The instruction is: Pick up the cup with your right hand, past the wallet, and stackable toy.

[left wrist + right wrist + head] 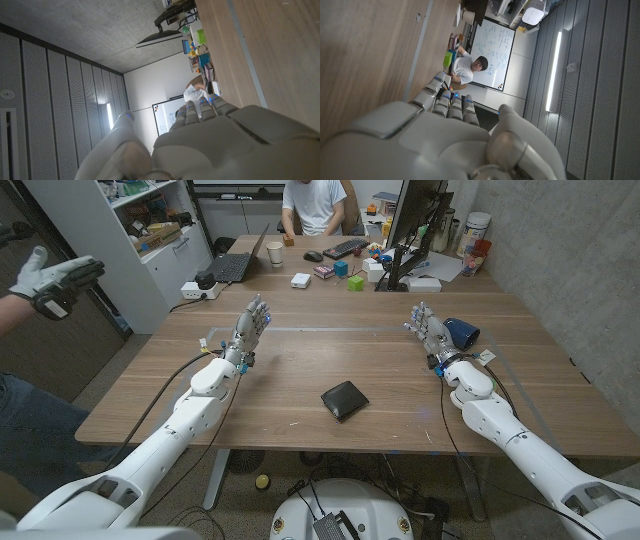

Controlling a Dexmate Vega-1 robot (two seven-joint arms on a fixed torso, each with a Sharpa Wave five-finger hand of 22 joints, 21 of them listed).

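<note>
A dark blue cup (462, 332) lies on its side on the wooden table (330, 360), just right of and beyond my right hand (431, 330). That hand stands with its fingers stretched out and apart, holding nothing, a small gap from the cup. A black wallet (344, 400) lies near the table's front middle, between my arms. My left hand (247, 328) stands at the left with fingers stretched out, empty. In the wrist views my left hand (210, 135) and my right hand (440, 135) show their palms beside the tabletop.
At the table's far end sit a laptop (238, 262), a paper cup (275, 252), a keyboard (346, 248), a monitor (420, 220) and small coloured toy blocks (354, 278). A person sits behind them. Another person's gloved hand (50, 278) shows at far left.
</note>
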